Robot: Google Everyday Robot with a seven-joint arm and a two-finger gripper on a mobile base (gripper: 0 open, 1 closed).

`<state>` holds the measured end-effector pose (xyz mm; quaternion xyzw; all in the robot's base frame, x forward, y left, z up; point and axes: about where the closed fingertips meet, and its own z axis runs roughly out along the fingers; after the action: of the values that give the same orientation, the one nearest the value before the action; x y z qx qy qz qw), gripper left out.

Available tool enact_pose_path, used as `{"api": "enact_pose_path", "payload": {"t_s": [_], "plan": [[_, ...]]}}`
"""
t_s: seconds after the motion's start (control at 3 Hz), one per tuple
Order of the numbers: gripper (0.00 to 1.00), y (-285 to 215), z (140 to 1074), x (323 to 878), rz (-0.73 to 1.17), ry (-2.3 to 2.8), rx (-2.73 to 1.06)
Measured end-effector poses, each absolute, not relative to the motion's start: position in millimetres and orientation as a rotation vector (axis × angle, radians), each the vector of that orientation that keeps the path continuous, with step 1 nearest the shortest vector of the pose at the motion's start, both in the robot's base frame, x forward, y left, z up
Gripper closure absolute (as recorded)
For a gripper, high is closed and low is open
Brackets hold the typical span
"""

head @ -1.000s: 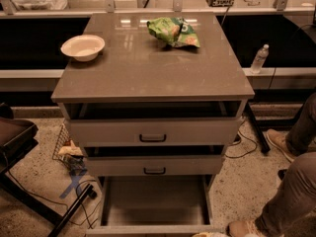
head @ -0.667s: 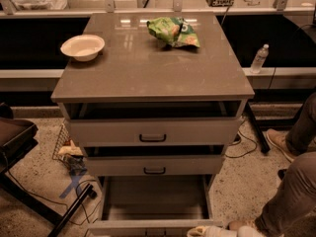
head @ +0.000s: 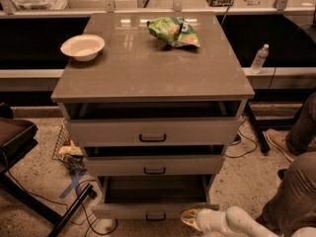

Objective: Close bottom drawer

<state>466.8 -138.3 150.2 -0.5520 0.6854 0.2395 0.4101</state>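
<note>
The bottom drawer (head: 157, 191) of the grey cabinet is pulled far out. Its long flat floor shows, and its low front panel carries a small dark handle (head: 155, 216). My gripper (head: 190, 218) sits at the bottom of the view on a white arm (head: 237, 222) that reaches in from the lower right. Its tip is just to the right of the handle, at the drawer's front panel. The two taller drawers above, the middle one (head: 154, 165) and the top one (head: 153, 131), each stand a little way out.
A white bowl (head: 82, 46) and a green snack bag (head: 174, 31) lie on the cabinet top (head: 148, 68). A person's legs and shoe (head: 296, 181) are at the right. A dark stand with cables (head: 29, 181) is at the left, and a water bottle (head: 258, 59) stands behind.
My gripper and white arm have come in from the lower right, moving left and forward to the bottom drawer's front panel. The bottom drawer has gone partway in; the other drawers have not moved.
</note>
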Motion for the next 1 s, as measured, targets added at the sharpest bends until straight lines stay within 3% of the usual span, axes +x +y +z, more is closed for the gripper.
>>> {"api": "enact_pose_path", "payload": {"t_s": [1.0], "plan": [[1.0, -115, 158, 534, 0.593, 1.627, -1.431]]}}
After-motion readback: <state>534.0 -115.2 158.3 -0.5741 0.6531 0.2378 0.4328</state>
